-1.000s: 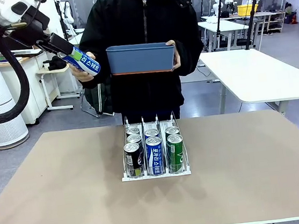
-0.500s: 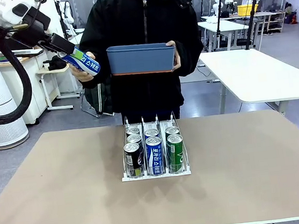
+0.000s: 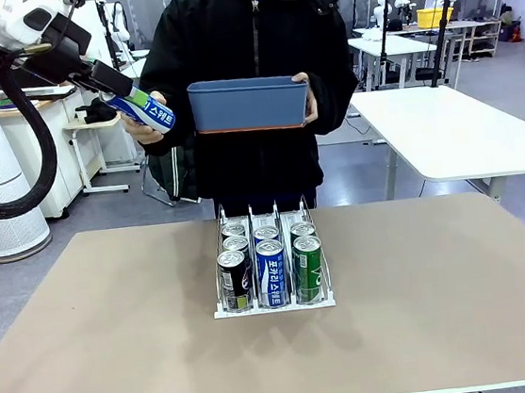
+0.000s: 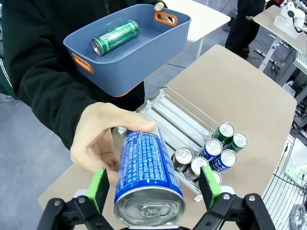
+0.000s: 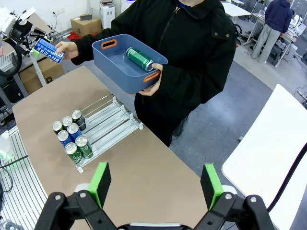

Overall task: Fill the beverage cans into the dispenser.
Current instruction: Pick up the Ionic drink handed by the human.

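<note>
A blue-and-white beverage can (image 3: 149,112) (image 4: 146,167) is held out by the person's hand (image 4: 96,143) at the upper left, above and beyond the table's far edge. My left gripper (image 3: 115,88) (image 4: 153,187) is open, with its green pads on either side of the can's silver top and a gap on both sides. The white dispenser (image 3: 275,304) (image 4: 177,115) (image 5: 108,120) stands mid-table with several cans (image 3: 272,271) (image 5: 72,136) at its front end. My right gripper (image 5: 156,184) is open, high above the table.
The person's other hand holds a blue bin (image 3: 250,103) (image 4: 129,62) (image 5: 120,72) at chest height, with one green can (image 4: 115,37) (image 5: 140,58) lying in it. The back halves of the dispenser's lanes are bare. The tan table (image 3: 444,290) stretches out around the rack.
Almost nothing has changed: the left arm and the offered can have shifted only slightly. The bin and dispenser have not moved.
</note>
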